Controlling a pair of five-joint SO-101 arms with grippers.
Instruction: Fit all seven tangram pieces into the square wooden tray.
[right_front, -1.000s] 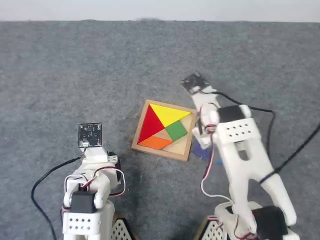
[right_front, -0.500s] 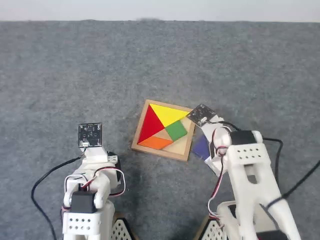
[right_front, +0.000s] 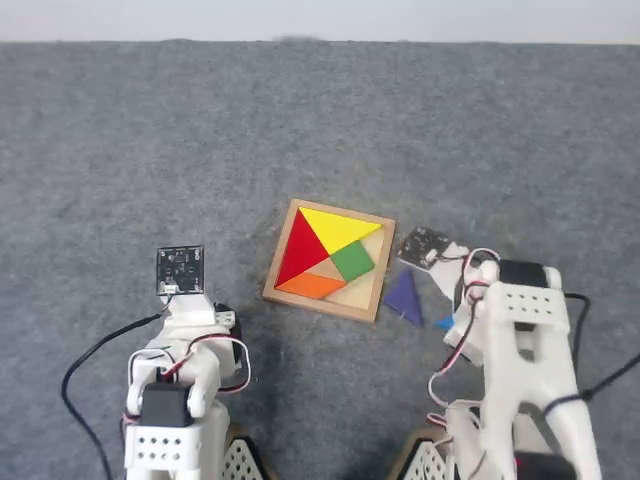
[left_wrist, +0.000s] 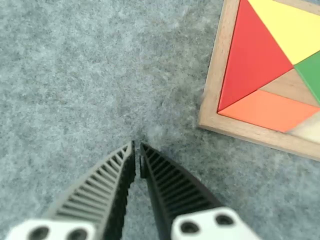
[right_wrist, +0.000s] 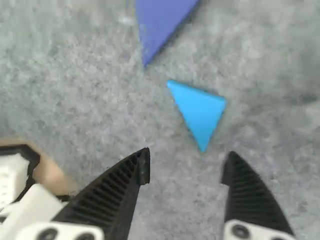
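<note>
The square wooden tray (right_front: 372, 293) lies tilted at mid-table and holds a yellow triangle (right_front: 336, 229), a red triangle (right_front: 297, 250), a green square (right_front: 353, 260) and an orange piece (right_front: 312, 286). On the carpet right of the tray lie a dark blue triangle (right_front: 403, 297) and a small light blue triangle (right_front: 443, 322). My right gripper (right_wrist: 187, 162) stands open just short of the light blue triangle (right_wrist: 199, 112), with the dark blue triangle (right_wrist: 160, 20) beyond. My left gripper (left_wrist: 136, 146) is shut and empty, over carpet to the tray's (left_wrist: 212, 75) left front.
Grey carpet covers the whole table. The left arm (right_front: 180, 350) sits at the front left and the right arm (right_front: 515, 340) at the front right. Bare wood shows in the tray's right corner (right_front: 366, 284).
The right arm has drawn back from beside the tray's far right toward the front, uncovering the dark blue and light blue triangles. The left arm has not moved.
</note>
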